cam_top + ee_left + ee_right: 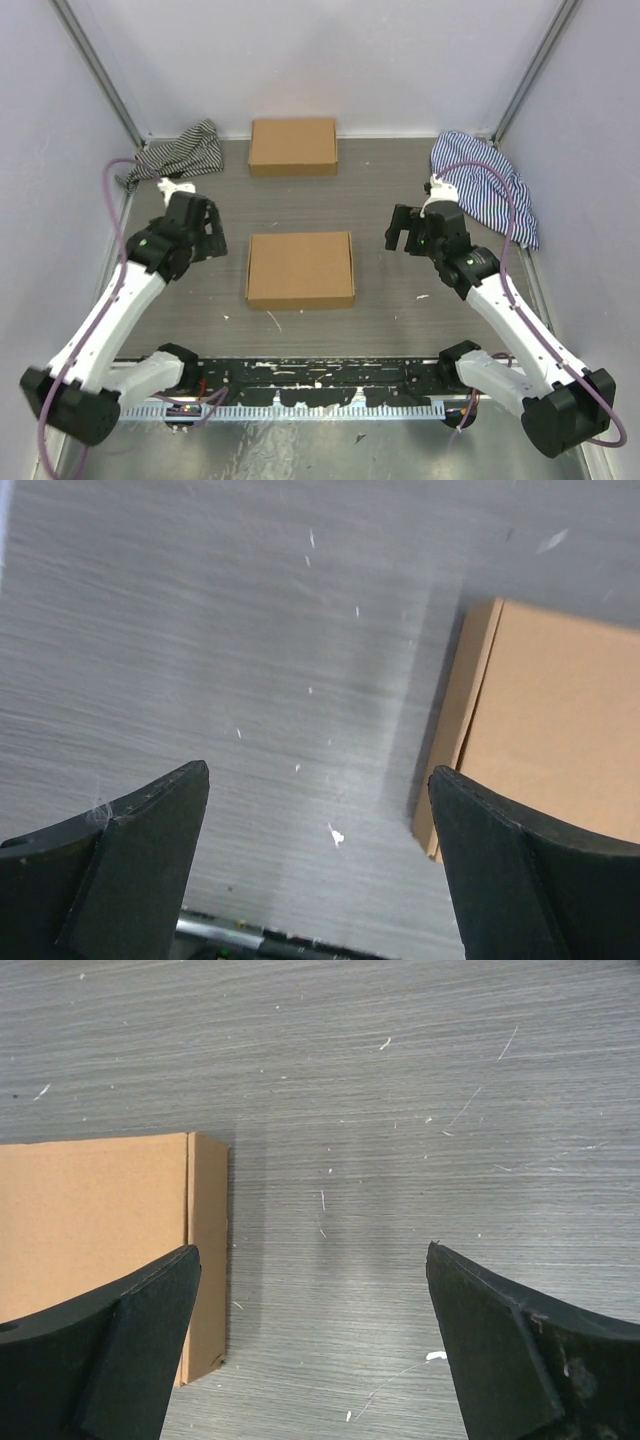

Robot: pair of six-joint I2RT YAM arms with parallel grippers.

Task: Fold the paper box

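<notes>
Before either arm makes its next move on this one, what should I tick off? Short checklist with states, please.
1. Left gripper open and empty: ok.
2. Right gripper open and empty: ok.
3. Plain brown cardboard mailer box at mid-table lies flat, lid down: ok.
4. Both grippers apart from that box, one on each side: ok.
5. Lid tabs fully tucked in: cannot tell.
6. Second, smaller-looking brown cardboard box sits at the far edge, away from both arms: ok.
</notes>
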